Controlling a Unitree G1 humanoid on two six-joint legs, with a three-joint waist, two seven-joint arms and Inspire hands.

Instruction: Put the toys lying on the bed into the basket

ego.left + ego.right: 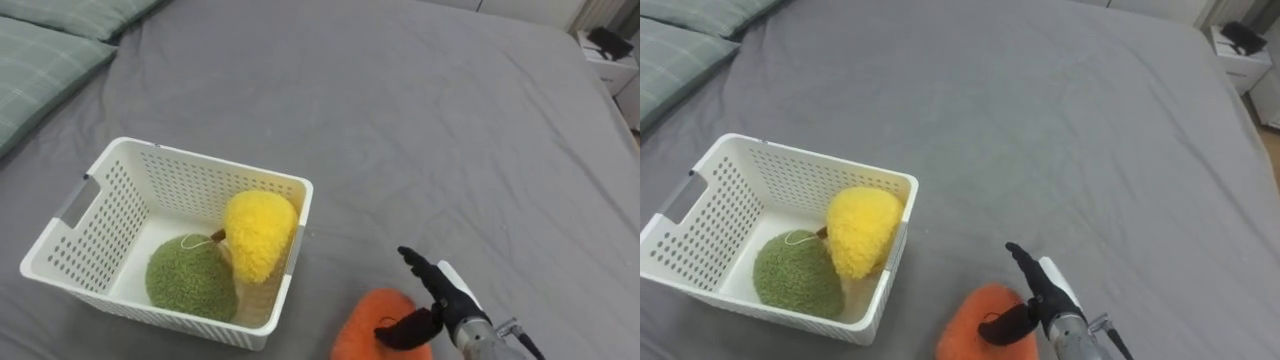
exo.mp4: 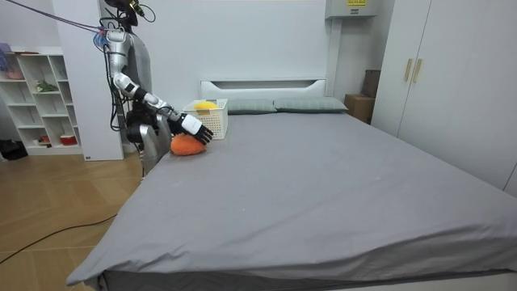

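**Basket, toys and your right hand on the grey bed (image 1: 420, 120).**
At the left you see the white basket (image 1: 205, 160) holding a green toy (image 1: 190, 278) and, at its 2 o'clock, a yellow toy (image 1: 260, 232). The orange toy (image 1: 365, 325) lies on the bed at the basket's 4 o'clock. Your right hand (image 1: 445, 300) sits at its right edge, fingers (image 1: 415, 263) straight and released, thumb touching the plush.

A white basket (image 1: 180, 182) patterned with rows of small holes holds a yellow toy (image 1: 260, 235) and a green toy (image 1: 190, 278), while the orange toy (image 1: 372, 318), plain grey bed (image 1: 400, 130), faintly checked pale green pillows (image 1: 45, 55) and black right hand (image 1: 437, 290) lie outside it.
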